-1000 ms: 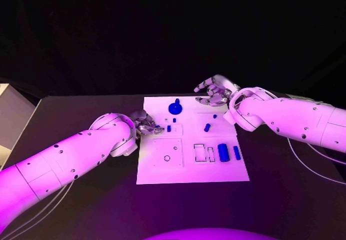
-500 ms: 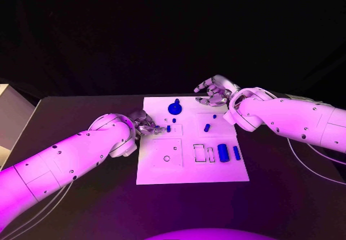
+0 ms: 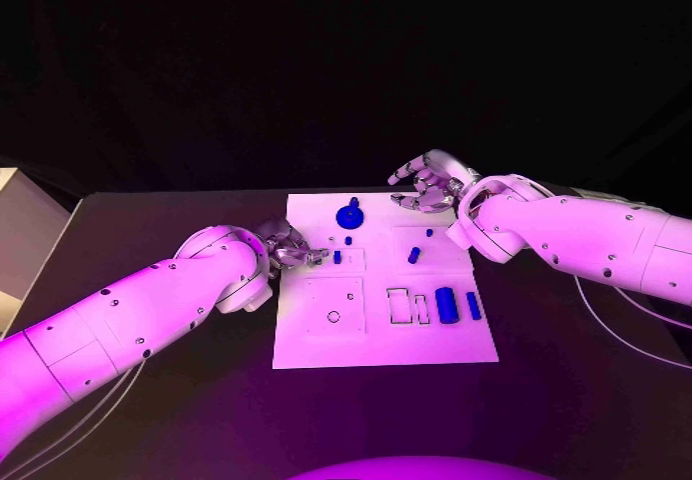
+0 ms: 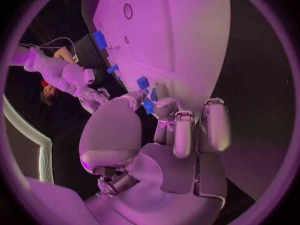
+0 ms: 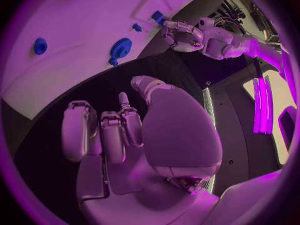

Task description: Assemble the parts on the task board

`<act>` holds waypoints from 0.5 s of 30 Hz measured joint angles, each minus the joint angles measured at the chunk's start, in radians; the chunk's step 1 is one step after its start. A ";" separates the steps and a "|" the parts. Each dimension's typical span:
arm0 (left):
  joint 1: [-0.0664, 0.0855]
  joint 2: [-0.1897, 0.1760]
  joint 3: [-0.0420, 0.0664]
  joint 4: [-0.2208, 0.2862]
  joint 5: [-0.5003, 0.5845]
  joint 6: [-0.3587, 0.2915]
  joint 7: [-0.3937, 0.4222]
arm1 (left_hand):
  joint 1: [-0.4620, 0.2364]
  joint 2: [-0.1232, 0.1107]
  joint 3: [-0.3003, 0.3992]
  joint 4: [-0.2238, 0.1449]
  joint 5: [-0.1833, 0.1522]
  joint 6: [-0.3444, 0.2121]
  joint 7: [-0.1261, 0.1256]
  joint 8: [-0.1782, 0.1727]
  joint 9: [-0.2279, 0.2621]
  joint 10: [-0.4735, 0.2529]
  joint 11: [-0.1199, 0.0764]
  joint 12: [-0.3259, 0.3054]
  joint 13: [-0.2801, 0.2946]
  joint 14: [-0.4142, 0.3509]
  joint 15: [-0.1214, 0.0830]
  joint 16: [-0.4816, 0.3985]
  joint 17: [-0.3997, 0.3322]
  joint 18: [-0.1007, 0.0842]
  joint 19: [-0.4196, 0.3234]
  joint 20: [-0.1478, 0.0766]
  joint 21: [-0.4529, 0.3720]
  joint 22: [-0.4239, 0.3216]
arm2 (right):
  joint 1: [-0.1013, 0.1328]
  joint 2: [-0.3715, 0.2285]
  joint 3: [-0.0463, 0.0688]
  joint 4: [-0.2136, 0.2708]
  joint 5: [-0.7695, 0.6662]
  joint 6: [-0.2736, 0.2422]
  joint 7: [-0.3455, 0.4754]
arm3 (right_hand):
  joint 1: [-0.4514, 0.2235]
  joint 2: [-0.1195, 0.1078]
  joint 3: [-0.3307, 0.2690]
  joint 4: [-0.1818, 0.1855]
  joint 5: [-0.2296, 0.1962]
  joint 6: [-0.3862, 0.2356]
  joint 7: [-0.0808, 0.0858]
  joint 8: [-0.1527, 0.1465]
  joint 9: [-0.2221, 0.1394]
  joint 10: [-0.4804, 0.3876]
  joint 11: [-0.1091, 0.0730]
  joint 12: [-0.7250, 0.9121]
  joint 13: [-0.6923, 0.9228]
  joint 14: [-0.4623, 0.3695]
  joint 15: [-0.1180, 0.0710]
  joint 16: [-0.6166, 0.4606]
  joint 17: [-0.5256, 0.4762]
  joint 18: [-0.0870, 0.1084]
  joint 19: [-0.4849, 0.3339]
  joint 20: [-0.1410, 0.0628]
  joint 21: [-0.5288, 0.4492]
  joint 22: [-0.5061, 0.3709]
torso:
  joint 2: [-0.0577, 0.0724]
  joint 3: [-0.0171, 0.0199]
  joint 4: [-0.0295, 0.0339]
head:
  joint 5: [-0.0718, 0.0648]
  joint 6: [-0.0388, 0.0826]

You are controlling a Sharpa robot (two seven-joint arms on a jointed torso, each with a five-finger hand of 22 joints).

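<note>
Small blue part (image 4: 148,106) is pinched by left hand (image 3: 293,248) – apparently for seating in task board (image 3: 346,345); right hand (image 3: 424,182) curled in on nothing, parked beyond the board's far edge.

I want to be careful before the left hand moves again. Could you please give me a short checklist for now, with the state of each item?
1. White task board lies flat on the black table: ok.
2. Left hand is at the board's left edge, by a small blue part: ok.
3. Left hand firmly holds that part: cannot tell.
4. Right hand holds nothing, fingers apart, off the board's far right corner: ok.
5. Round blue knob-shaped part near the far edge is untouched: ok.
</note>
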 measured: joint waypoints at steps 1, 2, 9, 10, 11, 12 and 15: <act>0.000 0.000 0.000 0.000 0.001 0.000 0.000 | -0.002 0.002 0.000 0.000 0.000 0.000 0.000 0.000 0.000 0.000 0.000 0.000 0.000 0.000 0.000 0.000 0.000 0.000 0.000 0.000 0.000 0.000 | 0.000 0.000 0.000 0.000 0.000 0.000 0.000 | 0.000 0.000 0.000 0.000 0.000 0.000 0.000 0.000 0.000 0.000 0.000 0.000 0.000 0.000 0.000 0.000 0.000 0.000 0.000 0.000 0.000 0.000 | 0.000 0.0000 0.0000 | 0.000 0.000; 0.000 0.000 0.000 0.000 0.003 0.000 0.000 | -0.006 0.006 0.000 0.000 0.000 0.000 0.000 0.000 0.000 0.000 0.000 0.000 0.000 0.000 0.000 0.000 0.000 0.000 0.000 0.000 0.000 0.000 | 0.000 0.000 0.000 0.000 0.000 0.000 0.000 | 0.000 0.000 0.000 0.000 0.000 0.000 0.000 0.000 0.000 0.000 0.000 0.000 0.000 0.000 0.000 0.000 0.000 0.000 0.000 0.000 0.000 0.000 | 0.000 0.0001 0.0000 | 0.001 0.000; 0.000 0.000 0.001 -0.004 0.016 0.003 -0.003 | -0.014 0.025 0.000 0.000 0.006 0.000 0.000 0.000 -0.001 0.000 0.000 -0.005 -0.003 0.000 0.000 0.000 0.000 0.000 0.000 0.000 -0.004 -0.004 | 0.000 0.000 0.000 0.000 0.000 0.000 0.000 | 0.000 0.000 0.000 0.000 0.000 0.000 0.000 0.000 0.000 0.000 0.000 0.000 0.000 0.000 0.000 0.000 0.000 0.000 0.000 0.000 0.000 0.000 | 0.000 0.0001 0.0000 | 0.001 -0.001; 0.000 -0.001 0.001 -0.004 0.018 0.004 -0.004 | -0.014 0.025 0.000 0.000 0.006 0.000 0.000 0.000 -0.001 0.000 0.000 -0.005 -0.004 0.000 0.000 0.000 0.000 0.000 -0.001 0.001 -0.004 -0.004 | 0.000 0.000 0.000 0.000 0.000 0.000 0.000 | 0.000 0.000 0.000 0.000 0.000 0.000 0.000 0.000 0.000 0.000 0.000 0.000 0.000 0.000 0.000 0.000 0.000 0.000 0.000 0.000 0.000 0.000 | 0.000 0.0001 0.0000 | 0.001 -0.001; 0.000 -0.001 0.001 -0.004 0.020 0.004 -0.004 | -0.012 0.029 0.000 0.000 0.008 0.000 0.000 0.000 -0.001 0.000 0.000 -0.005 -0.004 0.000 0.000 0.000 0.000 0.000 -0.003 0.003 -0.004 -0.004 | 0.000 0.000 0.000 0.000 0.000 0.000 0.000 | 0.000 0.000 0.000 0.000 0.000 0.000 0.000 0.000 0.000 0.000 0.000 0.000 0.000 0.000 0.000 0.000 0.000 0.000 0.000 0.000 0.000 0.000 | 0.000 0.0002 0.0000 | 0.001 -0.001; 0.000 -0.001 0.001 -0.004 0.021 0.004 -0.004 | -0.014 0.035 0.000 0.000 0.011 0.000 0.000 0.000 -0.001 0.000 0.000 -0.005 -0.004 0.000 0.000 0.000 0.000 0.000 -0.004 0.004 -0.004 -0.004 | 0.000 0.000 0.000 0.000 0.000 0.000 0.000 | 0.000 0.000 0.000 0.000 0.000 0.000 0.000 0.000 0.000 0.000 0.000 0.000 0.000 0.000 0.000 0.000 0.000 0.000 0.000 0.000 0.000 0.000 | 0.000 0.0002 0.0000 | 0.001 -0.001; 0.000 0.000 0.001 -0.005 0.026 0.005 -0.004 | -0.014 0.037 0.000 0.000 0.011 0.000 0.000 0.000 -0.001 0.000 0.000 -0.005 -0.005 0.000 0.000 0.000 0.000 0.000 -0.004 0.004 -0.004 -0.005 | 0.000 0.000 0.000 0.000 0.000 0.000 0.000 | 0.000 0.000 0.000 0.000 0.000 0.000 0.000 0.000 0.000 0.000 0.000 0.000 0.000 0.000 0.000 0.000 0.000 0.000 0.000 0.000 0.000 0.000 | 0.000 0.0002 0.0000 | 0.002 -0.001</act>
